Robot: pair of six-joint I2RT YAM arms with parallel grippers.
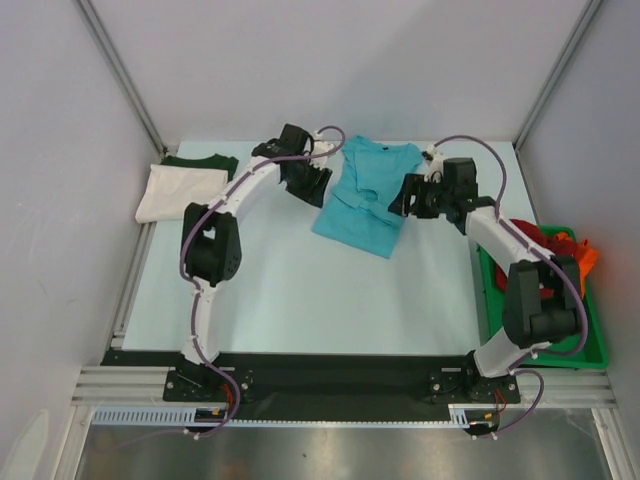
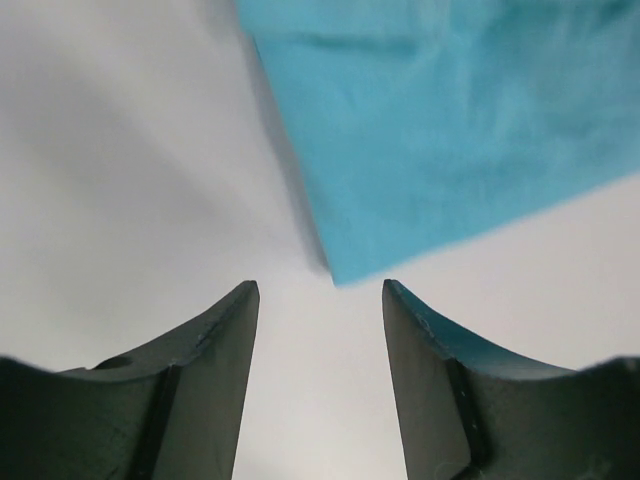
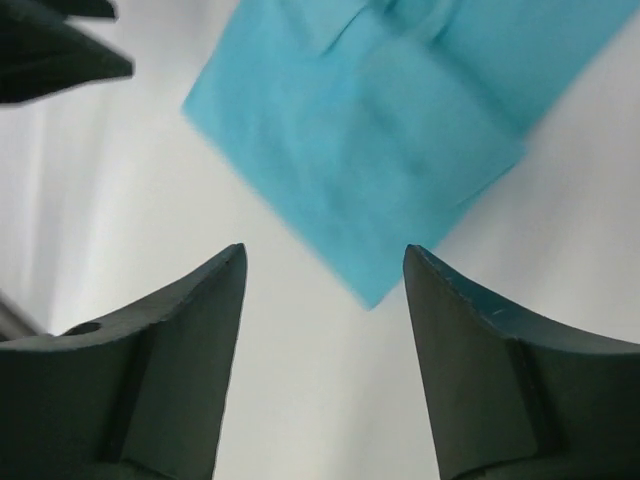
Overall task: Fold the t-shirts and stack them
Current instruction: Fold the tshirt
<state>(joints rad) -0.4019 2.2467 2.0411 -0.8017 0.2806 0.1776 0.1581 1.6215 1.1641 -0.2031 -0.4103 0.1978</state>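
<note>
Where the two arms reach to the far middle of the table, the turquoise t-shirt lies flat on the pale surface, partly folded. Its collar is toward the far side and one folded corner points toward the near side. The left gripper hangs just off the shirt's left edge with its jaws parted and nothing between them; its wrist view shows a turquoise corner just beyond the fingertips, not touched. The right gripper hangs at the shirt's right edge, its jaws likewise spread and empty, with a corner of the cloth showing on the table below the gap between its fingers. Well apart, at the far left corner of the table, the white t-shirt lies folded, overlapping the dark green t-shirt, which peeks out behind it. At the right edge, the red t-shirt and the orange t-shirt are bunched together at the far end of the green tray, partly hidden by the right arm
</note>
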